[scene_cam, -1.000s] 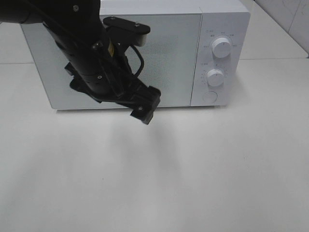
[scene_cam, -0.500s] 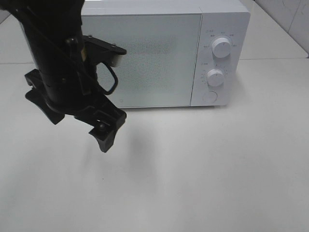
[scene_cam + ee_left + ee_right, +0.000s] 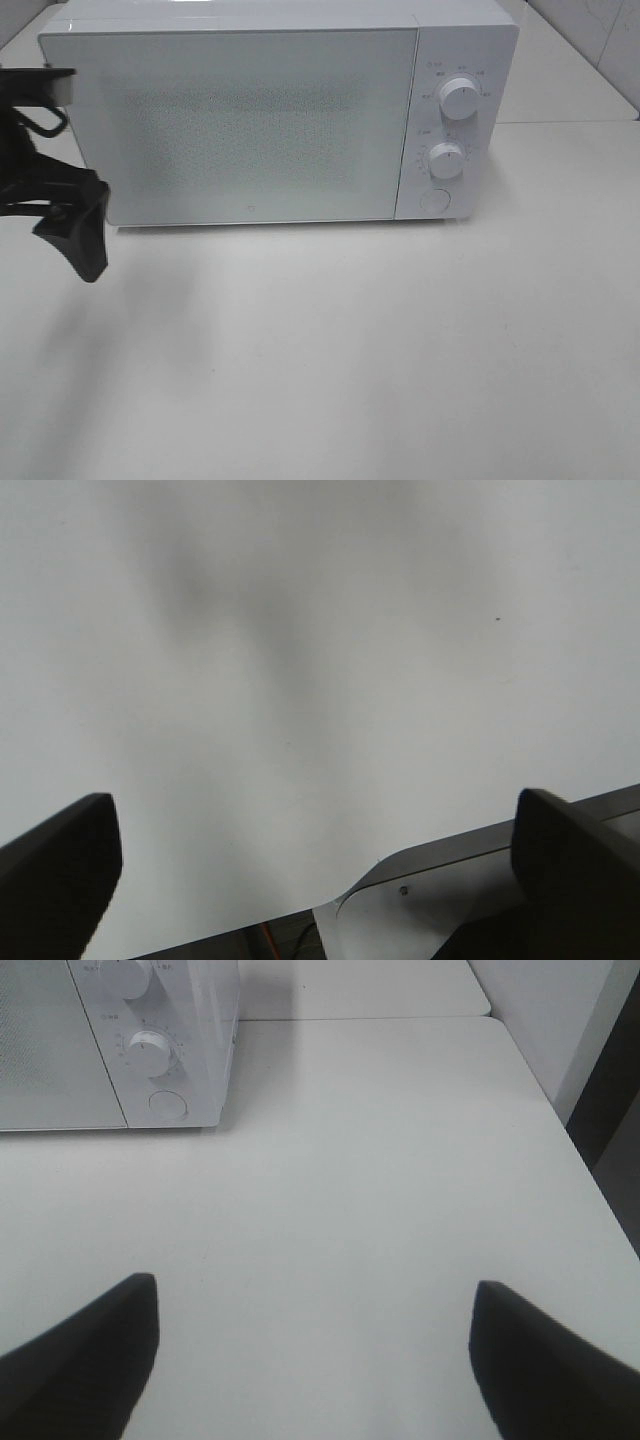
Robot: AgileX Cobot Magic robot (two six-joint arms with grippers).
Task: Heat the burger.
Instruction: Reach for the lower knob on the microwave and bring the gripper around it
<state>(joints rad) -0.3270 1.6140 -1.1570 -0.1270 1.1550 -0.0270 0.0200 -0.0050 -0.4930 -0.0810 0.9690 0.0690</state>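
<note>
The burger is out of view in every frame. A white microwave (image 3: 250, 120) stands at the back of the table with its door closed. My left arm (image 3: 60, 215) hangs at the far left edge of the high view, beside the microwave's left end, one dark finger (image 3: 88, 250) pointing down. In the left wrist view my left gripper (image 3: 315, 815) is open over bare white tabletop with nothing between its fingers. My right gripper (image 3: 315, 1295) is also open and empty, over the table in front of and to the right of the microwave (image 3: 190, 1050).
The microwave's control panel carries two round knobs (image 3: 459, 98) (image 3: 446, 160) and a round button (image 3: 434, 200). The white table (image 3: 350, 350) spreads in front. Its right edge (image 3: 590, 1200) drops to a dark gap. A grey plate (image 3: 440, 900) shows past the table edge under the left gripper.
My left arm has swung from in front of the microwave door to the far left edge of the high view, uncovering the closed door. Both grippers stay open.
</note>
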